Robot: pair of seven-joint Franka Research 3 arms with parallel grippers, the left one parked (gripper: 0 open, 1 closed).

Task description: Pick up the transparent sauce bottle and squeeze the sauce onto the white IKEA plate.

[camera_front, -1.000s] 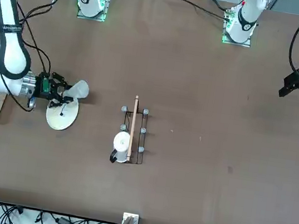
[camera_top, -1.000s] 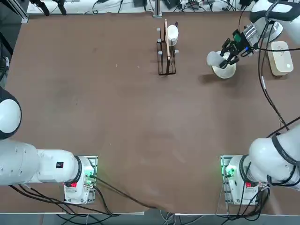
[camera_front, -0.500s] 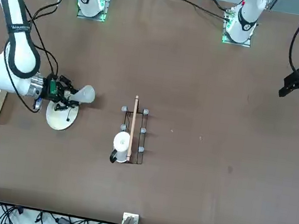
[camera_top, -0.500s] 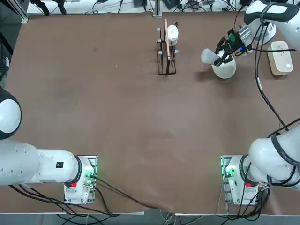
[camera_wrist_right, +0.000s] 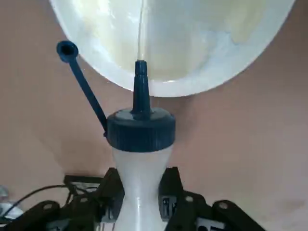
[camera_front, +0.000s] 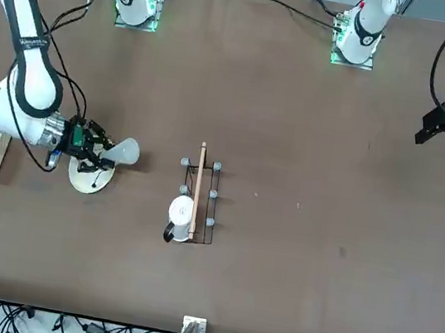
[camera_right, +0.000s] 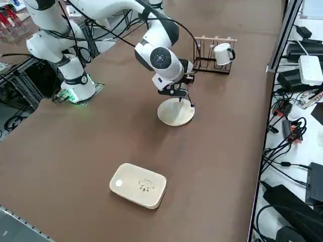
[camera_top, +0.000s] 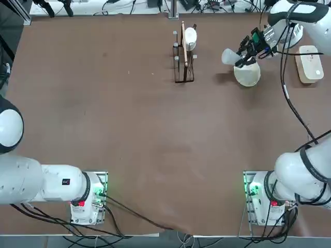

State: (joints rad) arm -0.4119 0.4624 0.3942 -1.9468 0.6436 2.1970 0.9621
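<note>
Translucent whitish plastic, pinched in at the waist: in the right wrist view your small cylindrical transparent sauce bottle [camera_wrist_right: 140,163] with its blue cap sits clamped between the fingers of the right gripper [camera_wrist_right: 140,211], nozzle aimed at the plain round cream-white IKEA plate [camera_wrist_right: 202,43]. A thin pale thread runs from the tip onto the plate, so sauce seems to be flowing. The nozzle hangs close to the plate's edge; any drift of the wrist could send the stream onto the brown table. The loose tethered cap dangles beside the nozzle and might catch drips.

From the top view, the sauce bottle [camera_top: 230,56] lies tilted, its body jutting out past the plate [camera_top: 248,75] toward the black wire rack with the white mug [camera_top: 183,51]. You risk a trail across the table if the arm swings away before the flow stops.

In the front view, the right gripper [camera_front: 91,151] hovers over the plate's rim [camera_front: 86,180]. Squeeze much harder and the soft bottle may slip or spurt past the shallow rim.

The right side view hides the bottle behind the wrist, so you cannot judge nozzle height there; the pale beige rounded box [camera_right: 139,184] sits well apart.
</note>
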